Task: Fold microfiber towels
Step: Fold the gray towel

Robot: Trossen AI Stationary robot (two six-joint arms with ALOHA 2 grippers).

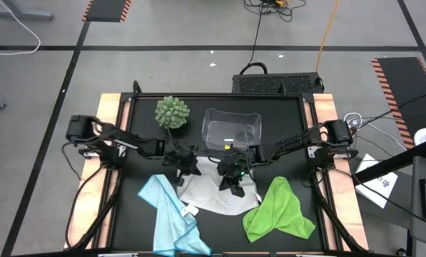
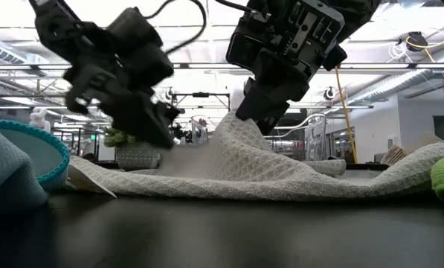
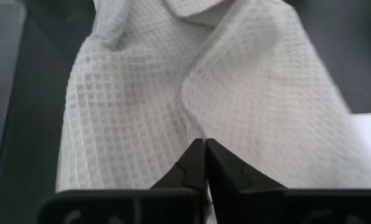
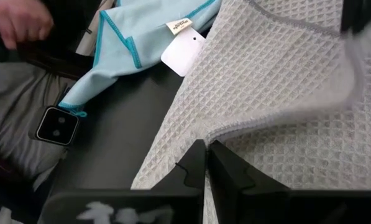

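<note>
The white waffle-weave towel (image 1: 211, 198) lies mid-table, pulled up into a peak (image 2: 240, 126) in the low view. The light blue towel (image 1: 171, 214), with its white tag (image 4: 182, 50), lies to its left. The lime green towel (image 1: 278, 210) lies crumpled to its right. My left gripper (image 1: 186, 170) is shut at the white towel's far left part. My right gripper (image 1: 234, 184) is shut on the white towel near its far middle. My left gripper has its shut fingertips on the white towel's stitched hem (image 3: 194, 130), where the edge bends; the tips hide the contact itself. The fingers slant down from the table's far left. The cloth beyond them lies in loose folds. My right gripper pinches the white towel's hemmed edge (image 4: 225, 134) between its two fingertips. It comes from above, slanting down. The cloth rises to a peak (image 2: 240, 126) under the fingers, and the rest slopes down onto the table.
A clear plastic bin (image 1: 232, 130) and a round green spiky plant (image 1: 172, 112) stand at the table's far side behind the arms. A person's hand (image 4: 20, 22) and a small two-lens camera show at the table's near edge.
</note>
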